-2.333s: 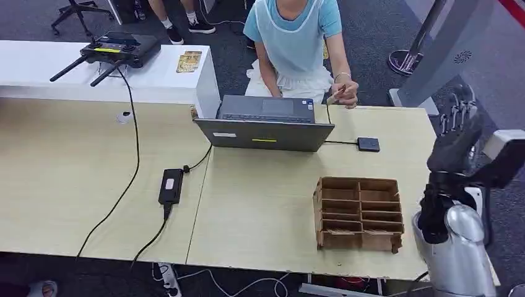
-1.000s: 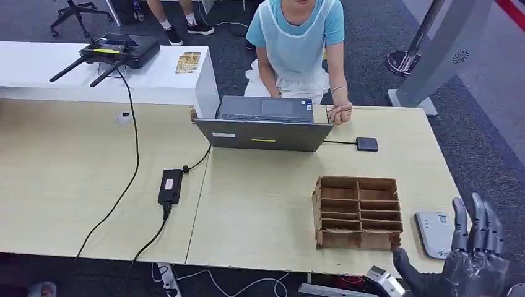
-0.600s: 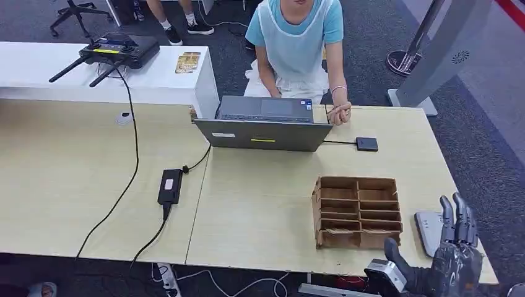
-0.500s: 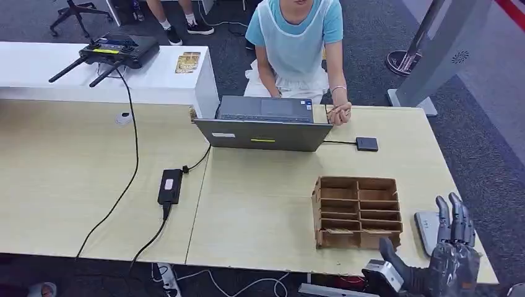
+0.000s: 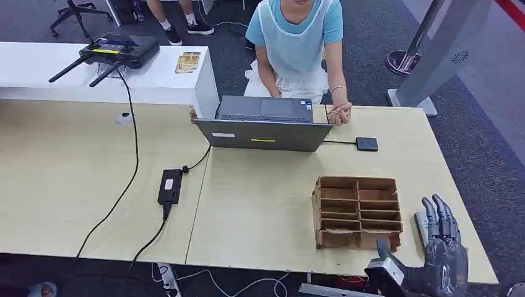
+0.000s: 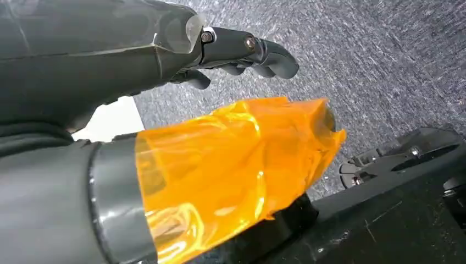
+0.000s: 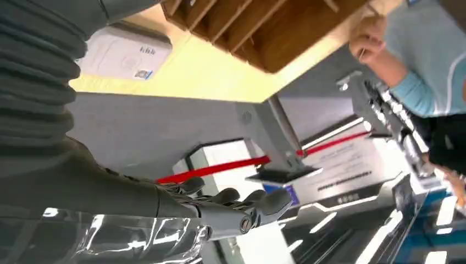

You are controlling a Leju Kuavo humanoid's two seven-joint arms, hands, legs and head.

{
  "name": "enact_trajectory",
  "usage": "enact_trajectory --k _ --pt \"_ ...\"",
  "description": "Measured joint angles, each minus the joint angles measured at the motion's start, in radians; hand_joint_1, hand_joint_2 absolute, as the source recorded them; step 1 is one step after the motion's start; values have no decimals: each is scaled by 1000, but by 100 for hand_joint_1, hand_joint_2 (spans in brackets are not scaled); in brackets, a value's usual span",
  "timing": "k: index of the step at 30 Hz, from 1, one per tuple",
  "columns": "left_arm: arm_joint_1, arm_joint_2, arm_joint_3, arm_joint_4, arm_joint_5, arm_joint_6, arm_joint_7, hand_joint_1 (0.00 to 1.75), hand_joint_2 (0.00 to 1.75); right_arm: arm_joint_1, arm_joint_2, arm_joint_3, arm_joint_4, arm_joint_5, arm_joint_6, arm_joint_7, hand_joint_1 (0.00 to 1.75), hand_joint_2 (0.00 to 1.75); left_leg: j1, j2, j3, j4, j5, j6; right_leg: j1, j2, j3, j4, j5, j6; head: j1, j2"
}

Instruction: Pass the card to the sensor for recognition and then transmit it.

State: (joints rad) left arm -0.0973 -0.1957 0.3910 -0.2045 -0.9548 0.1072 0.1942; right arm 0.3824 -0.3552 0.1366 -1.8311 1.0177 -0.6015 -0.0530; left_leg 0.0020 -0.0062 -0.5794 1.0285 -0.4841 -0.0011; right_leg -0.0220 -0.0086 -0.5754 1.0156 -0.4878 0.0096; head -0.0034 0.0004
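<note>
A flat white-grey sensor device (image 5: 421,221) lies on the table's front right corner, right of a brown cardboard organiser (image 5: 358,211). My right hand (image 5: 441,249) hovers at that corner with straight, spread fingers, covering most of the device and holding nothing. The right wrist view shows the device (image 7: 123,52), the organiser (image 7: 258,27) and my extended fingers (image 7: 242,212). In the left wrist view my left hand (image 6: 220,110) hangs over grey carpet, its thumb wrapped in orange film and its fingers (image 6: 250,52) loosely extended around nothing.
A person in a light blue top (image 5: 297,43) sits behind an open laptop (image 5: 265,127), one hand (image 5: 339,112) resting on the table (image 5: 266,204). A small black box (image 5: 367,144), a power adapter (image 5: 170,185) with cables and a remote controller (image 5: 114,49) lie further left.
My right hand dropped from raised beside the table to the front right corner, then slid left over the sensor device. The person's hand settled onto the table.
</note>
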Motion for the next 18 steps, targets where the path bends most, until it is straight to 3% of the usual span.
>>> enact_trajectory --k 9,15,18 --pt "-5 -1 -1 0 -17 -7 0 0 0 -15 -96 40 13 -136 87 -30 0 175 0 0 0 0 0 0 0 0 0 0 0 0 0 0" --pt "-6 -2 -1 0 -22 -12 0 0 0 -20 -133 48 15 -193 113 -54 0 175 0 0 0 0 0 0 0 0 0 0 0 0 0 0" --pt "-6 -2 -2 0 -27 -14 -2 0 0 -23 -149 48 16 -229 131 -73 19 175 0 0 0 0 0 0 0 0 0 0 0 0 0 0"
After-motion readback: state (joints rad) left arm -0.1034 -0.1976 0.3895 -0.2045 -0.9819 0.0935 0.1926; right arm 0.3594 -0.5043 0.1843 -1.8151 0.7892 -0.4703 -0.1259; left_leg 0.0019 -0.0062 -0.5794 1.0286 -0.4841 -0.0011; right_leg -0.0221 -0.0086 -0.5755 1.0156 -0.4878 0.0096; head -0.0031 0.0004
